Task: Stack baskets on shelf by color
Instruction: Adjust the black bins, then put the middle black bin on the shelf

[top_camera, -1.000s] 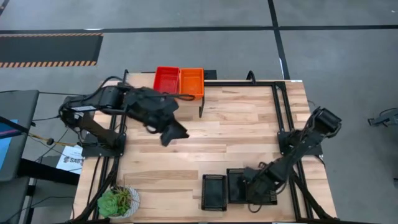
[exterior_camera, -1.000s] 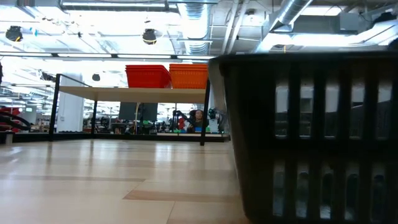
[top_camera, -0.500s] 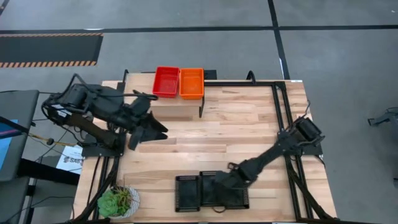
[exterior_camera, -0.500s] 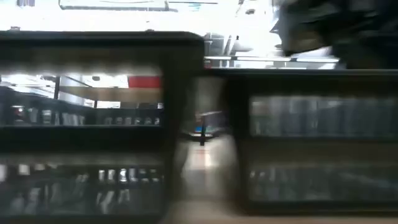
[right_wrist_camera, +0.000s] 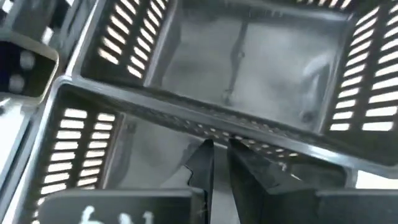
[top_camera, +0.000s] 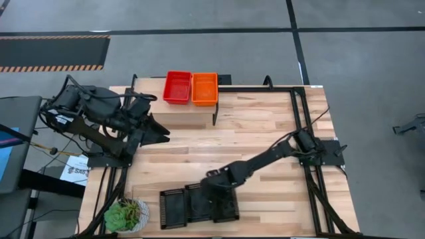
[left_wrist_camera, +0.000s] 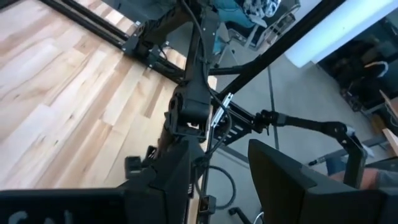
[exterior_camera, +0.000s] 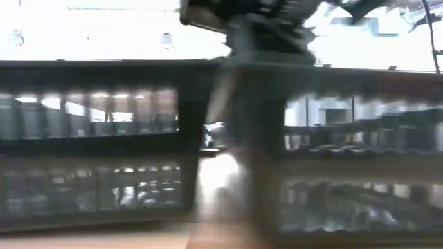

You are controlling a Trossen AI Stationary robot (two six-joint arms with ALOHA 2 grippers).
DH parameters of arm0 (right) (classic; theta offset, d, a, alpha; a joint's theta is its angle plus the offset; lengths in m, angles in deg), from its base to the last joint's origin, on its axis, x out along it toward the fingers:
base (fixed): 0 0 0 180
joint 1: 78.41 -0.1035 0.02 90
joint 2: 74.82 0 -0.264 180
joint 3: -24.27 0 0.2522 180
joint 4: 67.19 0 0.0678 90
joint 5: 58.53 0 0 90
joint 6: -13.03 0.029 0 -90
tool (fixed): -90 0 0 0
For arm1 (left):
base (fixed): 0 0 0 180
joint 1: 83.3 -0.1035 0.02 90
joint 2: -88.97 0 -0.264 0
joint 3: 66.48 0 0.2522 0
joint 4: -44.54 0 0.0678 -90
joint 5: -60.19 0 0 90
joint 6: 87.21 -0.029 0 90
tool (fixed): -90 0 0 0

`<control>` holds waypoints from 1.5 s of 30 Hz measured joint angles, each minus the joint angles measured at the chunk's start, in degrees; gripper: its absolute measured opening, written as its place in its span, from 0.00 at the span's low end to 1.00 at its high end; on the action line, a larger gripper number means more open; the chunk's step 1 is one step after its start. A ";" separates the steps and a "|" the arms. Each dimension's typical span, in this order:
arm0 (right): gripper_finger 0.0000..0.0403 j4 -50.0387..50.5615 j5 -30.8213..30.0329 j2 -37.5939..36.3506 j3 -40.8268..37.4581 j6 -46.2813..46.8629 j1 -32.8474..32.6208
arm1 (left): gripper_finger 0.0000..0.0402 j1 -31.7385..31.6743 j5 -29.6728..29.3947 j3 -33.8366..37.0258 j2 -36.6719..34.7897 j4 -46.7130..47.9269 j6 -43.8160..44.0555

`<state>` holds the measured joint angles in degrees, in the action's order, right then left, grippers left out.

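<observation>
1. Near table edge, about 6 o'clock in the high view: black baskets (top_camera: 199, 206) lie in a row, touching side to side, the row's long axis running 9-to-3 along the edge. How many stand in the row I cannot count surely.
2. Right gripper (top_camera: 216, 189) sits at the row's 3 o'clock end, over the shared rims. In the right wrist view its fingers (right_wrist_camera: 202, 163) are pinched together on a black basket wall (right_wrist_camera: 205, 124) between two compartments.
3. Potted plant (top_camera: 126, 214) stands just beside the row's 9 o'clock end: little room that way.
4. Mid-table is bare planks toward 12 o'clock.
5. Left gripper (top_camera: 156, 129) hovers at about 10 o'clock, near the shelf (top_camera: 189, 114), jaws parted, holding nothing.
6. Far edge, 12 o'clock: a red basket (top_camera: 178, 87) and orange basket (top_camera: 204, 88) sit side by side on the shelf, touching.
7. Judgement: the shelf lies toward 12 o'clock from the right gripper, well apart; the left arm is nearer it, the right nearer the black baskets.
</observation>
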<state>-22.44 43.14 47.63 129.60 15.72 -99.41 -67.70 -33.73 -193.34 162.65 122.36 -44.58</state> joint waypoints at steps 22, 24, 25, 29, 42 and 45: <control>0.17 9.35 -1.57 8.46 28.63 8.95 14.82 | 0.37 0.76 1.09 0.02 -1.71 6.28 0.09; 0.17 10.46 -1.80 6.38 29.28 8.99 14.65 | 0.37 1.30 1.11 0.00 -2.35 7.69 0.09; 0.17 12.39 -2.43 5.11 29.32 9.16 14.36 | 0.37 1.73 1.11 0.00 -2.48 8.93 0.10; 0.17 18.82 -4.70 -0.68 29.41 11.81 12.99 | 0.37 3.90 0.47 0.02 -2.66 14.38 0.11; 0.17 37.71 -16.54 -14.93 29.38 31.74 -2.57 | 0.37 8.21 -17.73 7.89 3.15 17.56 -2.50; 0.17 39.64 -20.39 -15.69 29.38 38.13 -7.55 | 0.37 8.12 -24.69 10.96 6.16 17.51 -2.03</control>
<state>17.21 22.75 31.94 158.98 53.85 -106.95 -59.57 -58.42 -182.37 168.80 139.87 -46.61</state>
